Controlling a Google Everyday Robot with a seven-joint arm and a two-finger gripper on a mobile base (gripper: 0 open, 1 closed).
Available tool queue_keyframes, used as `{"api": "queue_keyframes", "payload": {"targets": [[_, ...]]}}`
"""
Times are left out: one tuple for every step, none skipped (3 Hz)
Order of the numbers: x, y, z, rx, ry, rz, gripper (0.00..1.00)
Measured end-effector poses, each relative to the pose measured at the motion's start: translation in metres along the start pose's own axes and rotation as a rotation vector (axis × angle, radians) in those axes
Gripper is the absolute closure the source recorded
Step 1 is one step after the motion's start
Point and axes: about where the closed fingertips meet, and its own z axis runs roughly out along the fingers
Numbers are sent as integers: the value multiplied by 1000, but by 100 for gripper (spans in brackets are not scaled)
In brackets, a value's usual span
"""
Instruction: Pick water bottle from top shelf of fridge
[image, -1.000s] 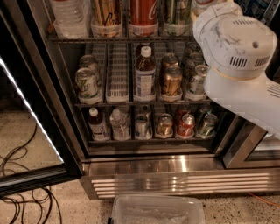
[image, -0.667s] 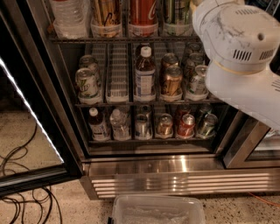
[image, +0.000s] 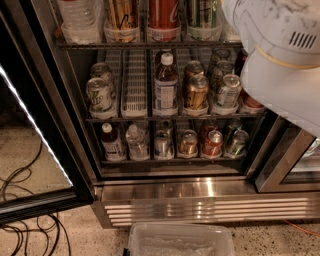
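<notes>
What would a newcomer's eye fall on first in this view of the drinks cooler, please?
The robot's bulky white arm fills the upper right, in front of the open fridge; the gripper is out of view. At the far left of the top shelf stands the clear water bottle, next to cans in plastic cups. One rack down, a white-capped bottle of brown liquid stands tall at the centre.

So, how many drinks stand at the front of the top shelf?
4: the water bottle at left, then a gold can, a red can, a green can. The white arm may hide more at right; the gripper is out of view.
</notes>
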Motion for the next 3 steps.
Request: {"api": "queue_keyframes", "payload": {"targets": [[-5,-3,-25,-50,29,-60,100],[10,5,-59,-152,65,-188,100],[10,5,-59,-151,65,-188,100]]}}
